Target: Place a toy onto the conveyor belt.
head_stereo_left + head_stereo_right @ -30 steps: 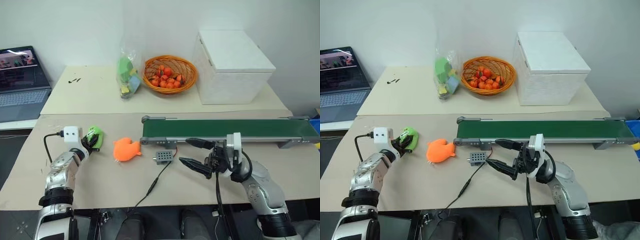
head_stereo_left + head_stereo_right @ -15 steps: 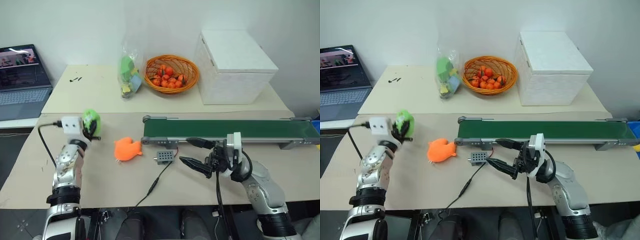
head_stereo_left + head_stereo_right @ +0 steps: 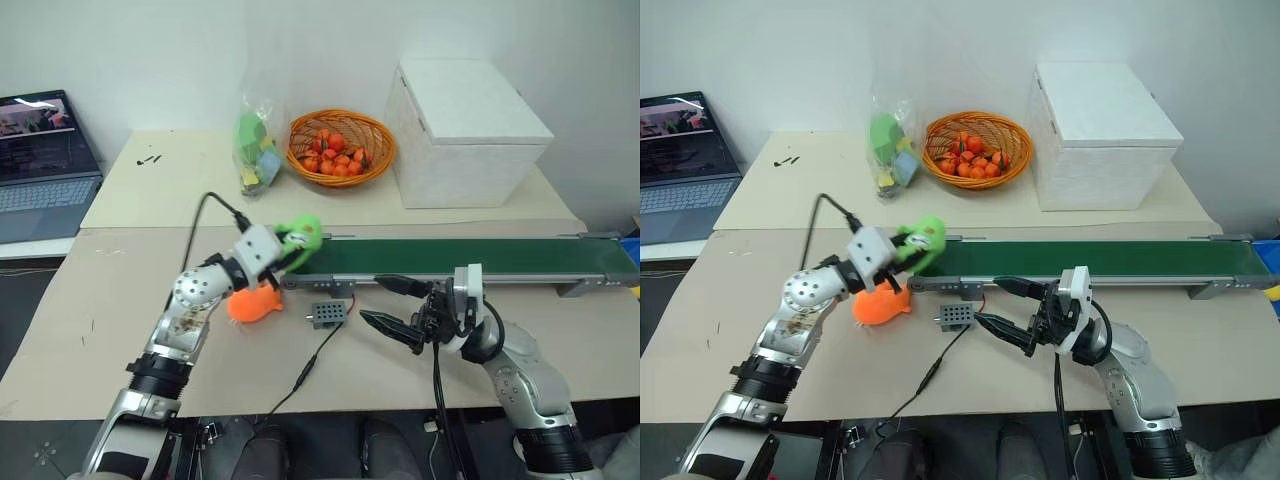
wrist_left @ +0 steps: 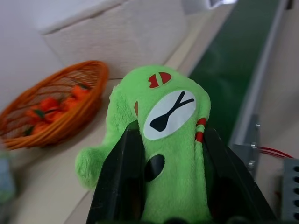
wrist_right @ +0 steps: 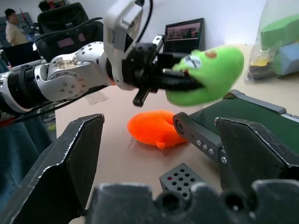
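Note:
The lime-green plush toy (image 3: 300,238) hangs just above the left end of the long dark-green conveyor belt (image 3: 470,258). My left gripper (image 3: 289,246) is shut on the toy; in the left wrist view the black fingers (image 4: 122,177) press its sides below the face patch (image 4: 169,114). The right wrist view shows the toy (image 5: 209,73) over the belt's roller end (image 5: 198,135). My right gripper (image 3: 385,303) stands open in front of the belt, its jaws apart with nothing between them.
An orange fish plush (image 3: 252,302) lies under my left forearm, a small grey box (image 3: 329,314) with a cable beside it. At the back stand a clear bag (image 3: 255,148), a basket of orange fruit (image 3: 340,148), a white box (image 3: 465,132) and a laptop (image 3: 45,165).
My left arm has swung to the right and risen, carrying the toy from the table's left side to the belt's left end. The right arm has not moved.

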